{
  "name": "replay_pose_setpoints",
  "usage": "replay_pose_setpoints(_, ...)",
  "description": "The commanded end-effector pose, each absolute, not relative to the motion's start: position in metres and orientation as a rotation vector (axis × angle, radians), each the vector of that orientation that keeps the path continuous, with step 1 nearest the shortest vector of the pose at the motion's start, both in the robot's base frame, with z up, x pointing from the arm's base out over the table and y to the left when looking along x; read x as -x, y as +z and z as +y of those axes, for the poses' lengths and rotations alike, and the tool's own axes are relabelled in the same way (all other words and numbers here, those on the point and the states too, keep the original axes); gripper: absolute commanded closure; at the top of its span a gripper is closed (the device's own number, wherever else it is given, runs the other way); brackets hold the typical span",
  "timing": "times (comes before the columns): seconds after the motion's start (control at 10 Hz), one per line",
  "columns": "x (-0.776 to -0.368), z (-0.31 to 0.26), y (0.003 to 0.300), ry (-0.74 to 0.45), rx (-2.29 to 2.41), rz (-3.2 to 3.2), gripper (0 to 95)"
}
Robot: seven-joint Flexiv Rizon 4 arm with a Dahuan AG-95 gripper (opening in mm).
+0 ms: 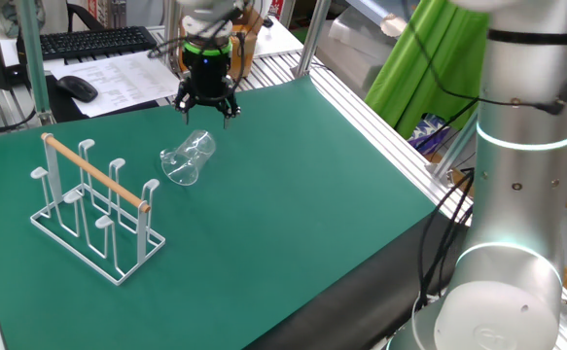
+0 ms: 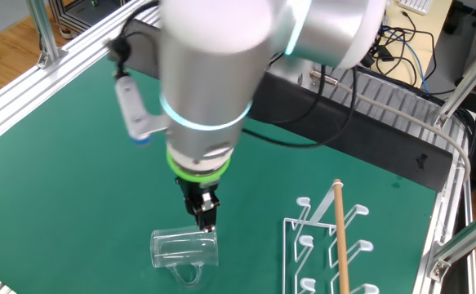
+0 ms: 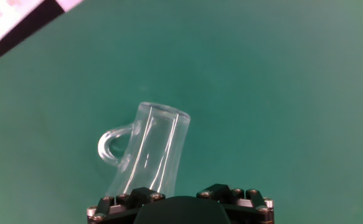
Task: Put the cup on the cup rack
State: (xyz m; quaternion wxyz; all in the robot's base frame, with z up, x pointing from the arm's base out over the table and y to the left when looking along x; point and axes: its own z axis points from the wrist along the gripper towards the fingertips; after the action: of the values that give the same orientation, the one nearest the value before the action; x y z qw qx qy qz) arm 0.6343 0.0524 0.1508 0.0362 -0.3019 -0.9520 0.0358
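The cup (image 1: pixel 188 158) lies on its side on the green surface (image 1: pixel 293 214), near the cup rack (image 1: pixel 96 207) but not touching it. It is clear glass with a small handle, so it is likely hard, slippery and easy to break. It may roll. The end effector (image 1: pixel 206 105) hangs just above it, jaws wide apart, holding nothing. A good place to pinch is across the cup's round body. There is lots of open room around, but one table edge is fairly near.

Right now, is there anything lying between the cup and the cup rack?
No. One fixed view shows only bare green mat between the cup, lying on its side, and the cup rack.
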Motion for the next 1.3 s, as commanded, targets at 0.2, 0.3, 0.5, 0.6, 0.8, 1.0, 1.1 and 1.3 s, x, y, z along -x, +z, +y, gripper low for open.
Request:
replay_pose_setpoints(0.2, -0.633, 0.052, 0.151, -0.008, 0.884, -2.968, 19.0)
replay_pose_setpoints(0.3, -0.633, 0.052, 0.151, -0.007, 0.902, -2.965, 19.0)
replay_pose_setpoints(0.5, -0.633, 0.052, 0.151, -0.012, 0.909, -2.964, 38.0)
replay_pose_setpoints(0.6, -0.634, 0.052, 0.15, -0.013, 0.919, -2.962, 38.0)
replay_pose_setpoints(0.8, -0.636, 0.054, 0.147, -0.029, 0.978, -2.96, 38.0)
replay_pose_setpoints(1.0, -0.642, 0.062, 0.139, -0.038, 1.027, -2.996, 19.0)
replay_pose_setpoints(1.1, -0.646, 0.064, 0.134, -0.034, 1.035, -2.994, 19.0)
replay_pose_setpoints(1.3, -0.653, 0.064, 0.128, -0.027, 1.06, -2.988, 19.0)
